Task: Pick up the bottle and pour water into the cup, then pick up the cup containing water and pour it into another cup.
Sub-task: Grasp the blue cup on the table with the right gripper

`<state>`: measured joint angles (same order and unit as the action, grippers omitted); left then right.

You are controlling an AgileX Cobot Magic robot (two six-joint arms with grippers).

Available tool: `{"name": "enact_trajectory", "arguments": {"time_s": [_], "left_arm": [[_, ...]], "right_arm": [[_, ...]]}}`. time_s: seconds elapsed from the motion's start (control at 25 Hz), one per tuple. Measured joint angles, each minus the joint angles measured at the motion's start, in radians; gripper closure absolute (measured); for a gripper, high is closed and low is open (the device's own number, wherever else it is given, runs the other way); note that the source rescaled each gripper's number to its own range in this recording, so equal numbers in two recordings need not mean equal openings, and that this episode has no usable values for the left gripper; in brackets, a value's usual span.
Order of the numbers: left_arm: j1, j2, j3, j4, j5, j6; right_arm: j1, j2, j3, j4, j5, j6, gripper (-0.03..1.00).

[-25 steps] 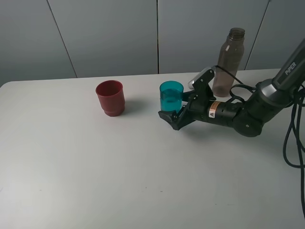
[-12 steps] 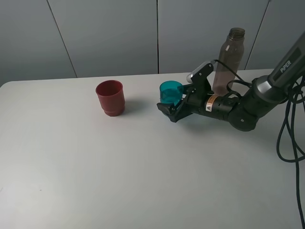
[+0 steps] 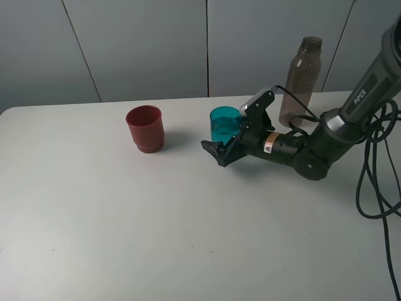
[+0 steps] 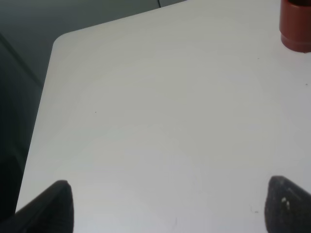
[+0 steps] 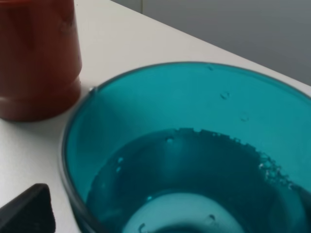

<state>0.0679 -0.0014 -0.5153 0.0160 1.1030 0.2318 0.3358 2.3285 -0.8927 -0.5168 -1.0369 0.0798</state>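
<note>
Right claw (image 3: 227, 130): jaws apart, lying low and level over the white table (image 3: 156, 219) and straddling the cup from the side. The one finger (image 5: 24, 216) seen close up sits just beside the wall with a sliver of table between, so nothing is clamped yet.
Cup with water: translucent teal-blue plastic tumbler (image 3: 224, 123), upright between the jaws and part filled, its long axis vertical and square to the claw's reach.
Receiving cup: opaque brick-red plastic cup (image 3: 145, 128) with a stepped base, out beyond the fingertips past the tumbler, well apart.
Bottle: tall smoky grey-brown plastic bottle (image 3: 302, 78), uncapped and upright, behind the claw beside its wrist.
Left claw (image 4: 172, 208): fingers wide apart, holding nothing, with only the red cup at the edge of its view.
Nearer arm: the right, plainly.
Likely next: close on the tumbler, lift it and carry it forward to the red cup.
</note>
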Motion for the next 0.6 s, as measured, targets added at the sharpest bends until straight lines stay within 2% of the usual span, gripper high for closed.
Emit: {"name": "enact_trajectory", "arguments": {"time_s": [0.6], "left_arm": [[0.0,0.0,0.0,0.0,0.0,0.0]], "right_arm": [[0.016,0.003,-0.008,0.056,-0.047,-0.011,-0.03]]}}
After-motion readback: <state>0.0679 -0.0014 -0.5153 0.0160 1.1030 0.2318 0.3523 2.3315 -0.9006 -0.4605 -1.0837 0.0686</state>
